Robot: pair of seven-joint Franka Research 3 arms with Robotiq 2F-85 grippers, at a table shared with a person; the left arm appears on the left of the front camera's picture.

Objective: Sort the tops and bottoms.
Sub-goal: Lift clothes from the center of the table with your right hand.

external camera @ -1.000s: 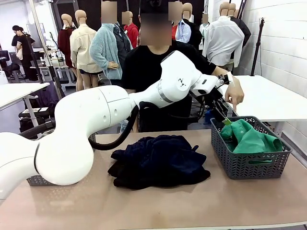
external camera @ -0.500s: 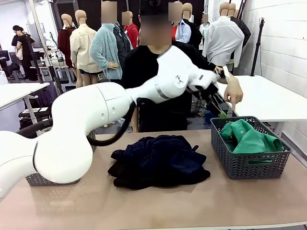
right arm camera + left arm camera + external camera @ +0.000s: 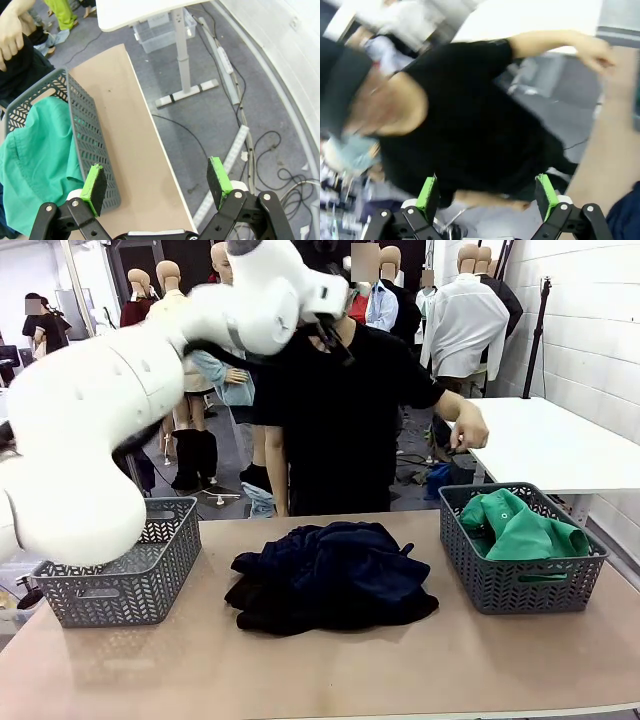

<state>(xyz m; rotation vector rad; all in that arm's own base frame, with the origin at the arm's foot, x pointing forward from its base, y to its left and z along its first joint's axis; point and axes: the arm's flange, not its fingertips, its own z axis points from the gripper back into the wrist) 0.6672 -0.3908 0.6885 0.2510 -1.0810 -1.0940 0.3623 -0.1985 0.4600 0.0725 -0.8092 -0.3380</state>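
**Status of the claws.** The left gripper [image 3: 486, 192] is at full spread and has nothing between its green pads. It faces a person in a black T-shirt. In the front view the left arm [image 3: 150, 390] stands high above the table [image 3: 400, 670], well clear of all cloth. The right gripper [image 3: 156, 184] is equally wide and also empty. It hangs over the table edge just outside the right basket [image 3: 87, 130].

**Location of the garments.** The green shirt [image 3: 520, 530] lies inside the right basket, at 3 o'clock on the table. The navy shirt [image 3: 330, 575] lies in a loose heap at the table centre, between the right basket and the left basket [image 3: 130, 575]. It touches neither basket and is not yet sorted.

**Governing relation.** The navy heap has its long axis running from 9 o'clock to 3 o'clock across the table.

- In the left wrist view, a corner of navy cloth [image 3: 625, 215] shows at 4 o'clock from the left claw and well apart from it.
- In the right wrist view, the green shirt [image 3: 35, 160] lies at 9 o'clock from the right claw. The basket wall stands between them.

**Assessment.** The left arm is judged the likelier to reach the heap, because no basket stands in its path. It needs a long descent first.
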